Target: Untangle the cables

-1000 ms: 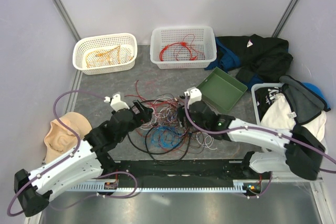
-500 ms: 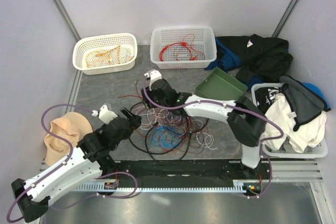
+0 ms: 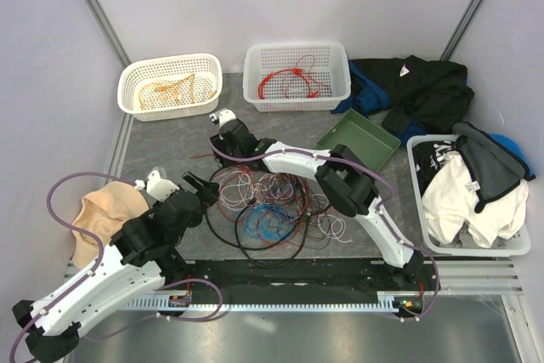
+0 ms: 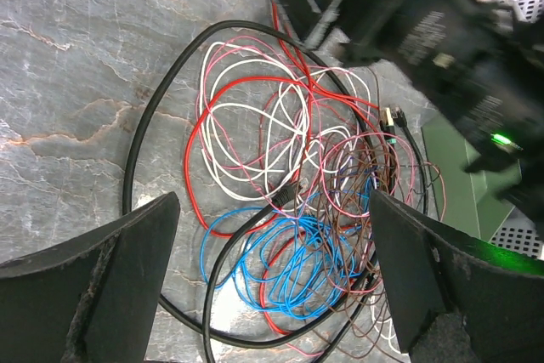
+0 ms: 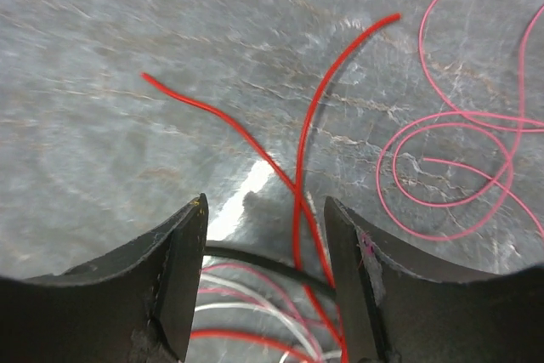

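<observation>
The cables lie in a tangled pile mid-table: red, white, pink, brown and blue wires inside a thick black loop. My left gripper is open and empty at the pile's left edge. In its wrist view the gripper hovers over the blue wires, the white and red loops and the black cable. My right gripper reaches across to the pile's far left corner, open and empty. In the right wrist view the gripper sits over two loose red wire ends, with a black cable under the jaws.
A white basket holding orange and yellow wires stands back left. Another white basket holds red wires. A green tray lies right of the pile. Dark clothes and a white bin of clothes are at the right. A beige cloth lies at the left.
My right arm has swung from the pile's right side across to its far left corner. My left arm has shifted a little toward the near left, still at the pile's left edge.
</observation>
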You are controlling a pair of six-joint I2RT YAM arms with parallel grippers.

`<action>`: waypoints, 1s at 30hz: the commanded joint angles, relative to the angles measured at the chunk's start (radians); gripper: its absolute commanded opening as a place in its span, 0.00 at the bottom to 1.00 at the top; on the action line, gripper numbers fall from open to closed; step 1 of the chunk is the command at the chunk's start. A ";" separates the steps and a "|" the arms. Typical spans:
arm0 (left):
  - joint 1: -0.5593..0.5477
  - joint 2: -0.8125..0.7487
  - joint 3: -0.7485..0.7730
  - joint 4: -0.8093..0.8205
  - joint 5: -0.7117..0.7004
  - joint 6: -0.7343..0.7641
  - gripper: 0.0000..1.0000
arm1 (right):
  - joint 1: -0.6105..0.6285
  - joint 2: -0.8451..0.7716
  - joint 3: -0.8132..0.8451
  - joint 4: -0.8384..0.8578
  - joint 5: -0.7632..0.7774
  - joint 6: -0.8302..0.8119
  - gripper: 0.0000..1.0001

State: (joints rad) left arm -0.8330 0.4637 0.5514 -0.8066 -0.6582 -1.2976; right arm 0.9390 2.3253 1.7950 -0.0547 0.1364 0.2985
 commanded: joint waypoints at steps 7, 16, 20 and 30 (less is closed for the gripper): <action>-0.002 0.000 0.022 -0.019 -0.067 -0.031 1.00 | -0.017 0.101 0.090 -0.046 0.028 -0.038 0.60; -0.002 0.009 0.022 -0.014 -0.075 -0.034 1.00 | -0.040 -0.097 -0.144 0.137 0.113 0.002 0.84; -0.002 0.013 0.019 -0.008 -0.072 -0.031 1.00 | -0.080 -0.142 -0.175 0.145 0.147 0.007 0.86; -0.002 0.030 -0.018 0.023 -0.044 -0.040 1.00 | -0.193 -0.043 -0.122 0.113 0.089 0.060 0.86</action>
State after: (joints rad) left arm -0.8330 0.4782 0.5472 -0.8165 -0.6788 -1.2976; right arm 0.7578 2.2406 1.6199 0.0513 0.2409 0.3328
